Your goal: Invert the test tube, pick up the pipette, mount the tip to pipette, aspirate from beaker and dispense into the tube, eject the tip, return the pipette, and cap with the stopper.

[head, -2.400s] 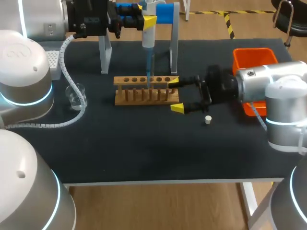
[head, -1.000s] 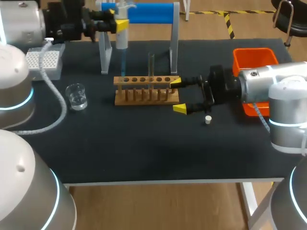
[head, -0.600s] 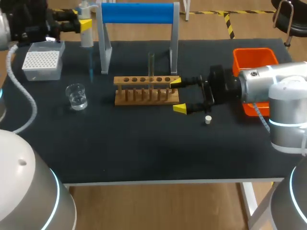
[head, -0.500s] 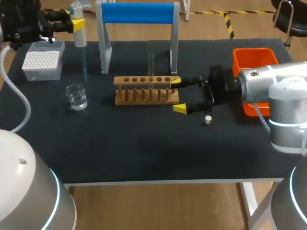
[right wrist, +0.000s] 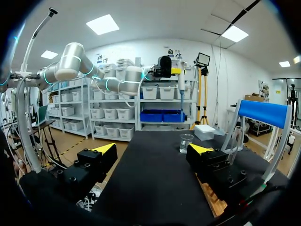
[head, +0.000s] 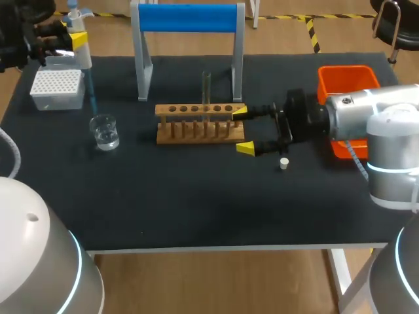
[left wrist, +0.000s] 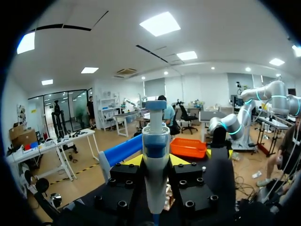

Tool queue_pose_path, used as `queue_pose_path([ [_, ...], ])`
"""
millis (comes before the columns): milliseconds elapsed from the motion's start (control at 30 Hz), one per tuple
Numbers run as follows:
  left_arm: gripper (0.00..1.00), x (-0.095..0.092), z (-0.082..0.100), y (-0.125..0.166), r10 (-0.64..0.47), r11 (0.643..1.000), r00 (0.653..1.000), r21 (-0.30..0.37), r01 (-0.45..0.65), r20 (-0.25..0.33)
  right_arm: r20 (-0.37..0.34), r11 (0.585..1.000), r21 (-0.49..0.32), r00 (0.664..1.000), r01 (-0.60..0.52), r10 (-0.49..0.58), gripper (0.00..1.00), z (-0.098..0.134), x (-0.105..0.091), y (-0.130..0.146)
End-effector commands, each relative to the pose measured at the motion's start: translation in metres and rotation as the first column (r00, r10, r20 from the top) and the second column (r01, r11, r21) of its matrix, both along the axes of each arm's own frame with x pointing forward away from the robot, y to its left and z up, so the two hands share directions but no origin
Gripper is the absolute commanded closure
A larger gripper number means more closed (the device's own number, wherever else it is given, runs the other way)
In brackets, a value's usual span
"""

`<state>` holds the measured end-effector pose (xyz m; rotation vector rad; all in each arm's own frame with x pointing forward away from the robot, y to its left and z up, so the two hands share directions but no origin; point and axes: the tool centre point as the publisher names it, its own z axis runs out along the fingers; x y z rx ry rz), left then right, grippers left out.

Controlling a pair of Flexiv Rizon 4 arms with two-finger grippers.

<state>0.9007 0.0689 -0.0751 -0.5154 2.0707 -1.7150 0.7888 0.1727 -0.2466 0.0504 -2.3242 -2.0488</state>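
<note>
- Left gripper (head: 74,39) is clamped on the pipette (head: 84,57), one finger on each side of its white body. From my head view most of that arm is cut off at the table's far-left corner.
- Any print on the pipette is too small for me to read.
- From the left wrist, the pipette's lower end runs out of view.
- Its blue tip (head: 91,98) hangs between the tip box (head: 57,88) and the beaker (head: 105,131). I cannot tell its height above the mat.
- Right gripper (head: 241,129) has its fingers apart with nothing between them. It sits at the right end of the wooden test tube rack (head: 200,124).
- The test tube (head: 207,85) stands upright in the rack. Its clear glass is hard to make out.
- The white stopper (head: 283,163) lies on the mat just beside the right gripper.
- The orange bin (head: 347,78) is partly hidden behind the right arm.
</note>
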Motion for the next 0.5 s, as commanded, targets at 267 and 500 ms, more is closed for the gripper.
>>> queue_pose_path([
  [267, 1.0, 0.02, -0.02, 0.004, 0.0, 1.0, 1.0, -0.024, 0.0, -0.003, 0.001, 1.0, -0.001, 1.0, 0.002, -0.002, 0.0, 0.0, -0.001, 0.0],
  [500, 1.0, 0.023, -0.026, 0.007, 0.006, 0.999, 1.0, -0.033, -0.007, -0.003, 0.001, 1.0, -0.001, 1.0, 0.002, -0.002, 0.0, 0.0, -0.001, 0.0],
])
